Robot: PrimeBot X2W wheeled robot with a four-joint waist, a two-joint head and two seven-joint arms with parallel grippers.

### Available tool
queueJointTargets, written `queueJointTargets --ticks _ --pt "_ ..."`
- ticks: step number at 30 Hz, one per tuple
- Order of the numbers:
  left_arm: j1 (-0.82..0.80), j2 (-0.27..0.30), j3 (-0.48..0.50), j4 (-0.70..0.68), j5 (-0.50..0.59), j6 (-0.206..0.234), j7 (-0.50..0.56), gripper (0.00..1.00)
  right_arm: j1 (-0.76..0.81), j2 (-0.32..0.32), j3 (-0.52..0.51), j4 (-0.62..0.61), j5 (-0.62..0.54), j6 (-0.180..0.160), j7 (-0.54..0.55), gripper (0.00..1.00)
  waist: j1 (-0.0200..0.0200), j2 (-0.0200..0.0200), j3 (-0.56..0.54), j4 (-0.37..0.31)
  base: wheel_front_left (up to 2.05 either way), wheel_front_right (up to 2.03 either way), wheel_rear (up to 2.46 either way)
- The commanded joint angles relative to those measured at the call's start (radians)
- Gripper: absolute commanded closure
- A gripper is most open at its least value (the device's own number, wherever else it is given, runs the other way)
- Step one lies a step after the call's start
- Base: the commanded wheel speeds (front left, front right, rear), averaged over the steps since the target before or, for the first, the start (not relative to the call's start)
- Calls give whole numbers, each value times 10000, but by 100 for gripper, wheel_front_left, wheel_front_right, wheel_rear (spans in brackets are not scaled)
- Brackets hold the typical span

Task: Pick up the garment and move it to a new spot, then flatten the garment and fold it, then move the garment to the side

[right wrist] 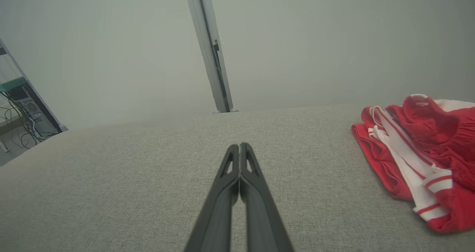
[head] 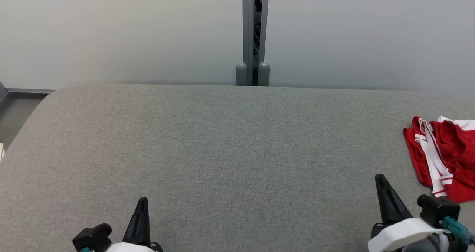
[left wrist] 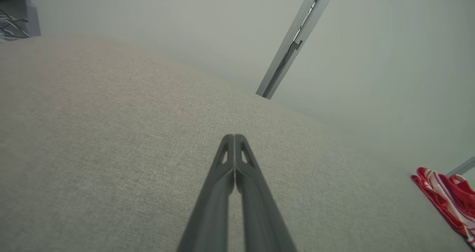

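Fingers (left wrist: 219, 185) pressed together, left tool (head: 142, 203) and right tool (head: 380, 180) point forward

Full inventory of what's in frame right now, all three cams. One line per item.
table: 1, grey fabric-covered top, spans the head view
garment: 1, red with white stripes, crumpled, at the table's right edge
wall panels: 2, pale grey, behind the table
post: 1, grey, upright between the panels at the table's far edge
rack with cables: 1, dark, off the table, far left in the right wrist view
left pincer: 1, dark fingers, shut, empty, low left over the table
right pincer: 1, dark fingers, shut, empty, low right, apart from the garment
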Motion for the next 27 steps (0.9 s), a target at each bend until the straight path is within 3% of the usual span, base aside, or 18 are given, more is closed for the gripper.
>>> queueJointTargets --ticks 1,27 --pt "-405 14 -18 -139 -307 -69 16 100 -170 -50 -176 -236 360 2 106 100 0 0 3 -7 0 0 0" --pt "-1322 34 -555 -14 -4205 -528 418 100 37 -101 -1893 -756 5022 2 1811 100 0 0 126 -206 0 0 0"
